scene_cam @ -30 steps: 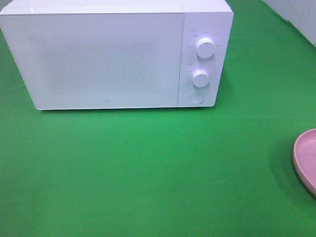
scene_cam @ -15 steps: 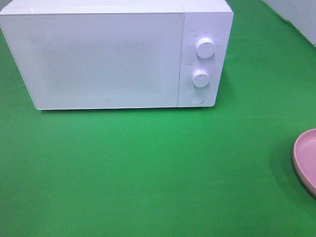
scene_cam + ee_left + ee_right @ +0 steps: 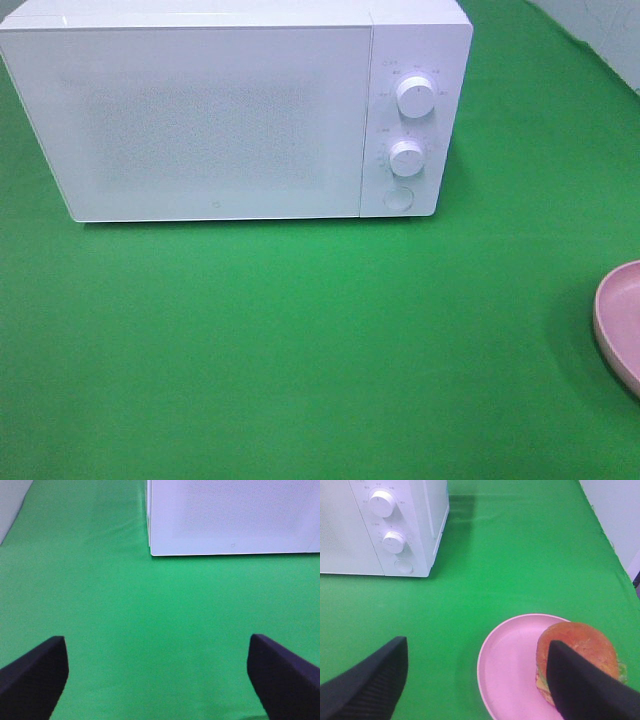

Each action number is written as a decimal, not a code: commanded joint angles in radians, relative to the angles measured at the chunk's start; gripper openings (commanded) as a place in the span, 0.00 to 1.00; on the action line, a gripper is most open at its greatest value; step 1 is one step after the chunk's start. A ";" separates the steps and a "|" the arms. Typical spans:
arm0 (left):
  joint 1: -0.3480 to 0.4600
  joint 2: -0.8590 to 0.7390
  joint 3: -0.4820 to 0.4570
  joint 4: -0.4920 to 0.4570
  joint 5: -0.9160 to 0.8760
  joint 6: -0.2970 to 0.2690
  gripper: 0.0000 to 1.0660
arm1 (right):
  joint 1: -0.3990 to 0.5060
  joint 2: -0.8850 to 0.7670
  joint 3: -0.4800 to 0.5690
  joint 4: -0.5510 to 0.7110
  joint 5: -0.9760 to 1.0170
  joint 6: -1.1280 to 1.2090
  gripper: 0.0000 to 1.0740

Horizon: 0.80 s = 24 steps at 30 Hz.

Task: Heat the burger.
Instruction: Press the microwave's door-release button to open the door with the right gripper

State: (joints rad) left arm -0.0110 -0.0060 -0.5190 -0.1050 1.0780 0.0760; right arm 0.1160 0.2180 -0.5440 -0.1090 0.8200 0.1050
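Burger (image 3: 575, 652) sits on pink plate (image 3: 507, 672), near right of tabletop (image 3: 300, 340), well apart from shut microwave (image 3: 210, 120) at far left; left end effector (image 3: 156, 647) spread, empty, facing microwave front, probably to open it; right end effector (image 3: 477, 647) spread above burger, seemingly staged for grasp.

The setting looks like a staged test bench made up as a small kitchen scene. The surface (image 3: 300, 350) is covered edge to edge by a bright green cloth with faint creases, more backdrop than household cover. At the upper left of the high view stands a white microwave (image 3: 215, 120) with an upper dial (image 3: 415, 97) and a lower dial (image 3: 406, 158), its door closed. At the right edge, a pink plate (image 3: 622, 320) carries a burger (image 3: 575, 647). A bare pale wall (image 3: 610, 25) fills the upper right corner.
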 commanded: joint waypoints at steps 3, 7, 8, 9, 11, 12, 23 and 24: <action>-0.004 -0.022 0.003 -0.004 -0.010 -0.005 0.84 | -0.007 0.061 -0.005 -0.004 -0.091 -0.002 0.69; -0.004 -0.022 0.003 -0.004 -0.010 -0.005 0.84 | -0.007 0.103 -0.005 -0.004 -0.144 -0.002 0.69; -0.004 -0.022 0.003 -0.004 -0.010 -0.005 0.84 | -0.007 0.140 -0.005 -0.004 -0.202 -0.002 0.69; -0.004 -0.022 0.003 -0.004 -0.010 -0.005 0.84 | -0.007 0.140 -0.005 -0.004 -0.202 -0.002 0.69; -0.004 -0.022 0.003 -0.004 -0.010 -0.005 0.84 | -0.007 0.166 -0.005 -0.004 -0.237 -0.002 0.69; -0.004 -0.022 0.003 -0.004 -0.010 -0.005 0.84 | -0.007 0.182 -0.005 -0.004 -0.256 -0.002 0.69; -0.004 -0.022 0.003 -0.004 -0.010 -0.005 0.84 | -0.007 0.379 -0.005 -0.004 -0.432 0.002 0.69; -0.004 -0.022 0.003 -0.004 -0.010 -0.005 0.84 | -0.007 0.379 -0.005 -0.004 -0.432 0.002 0.69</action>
State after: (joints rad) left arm -0.0110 -0.0060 -0.5190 -0.1040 1.0770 0.0760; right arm 0.1160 0.5780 -0.5440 -0.1090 0.4230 0.1050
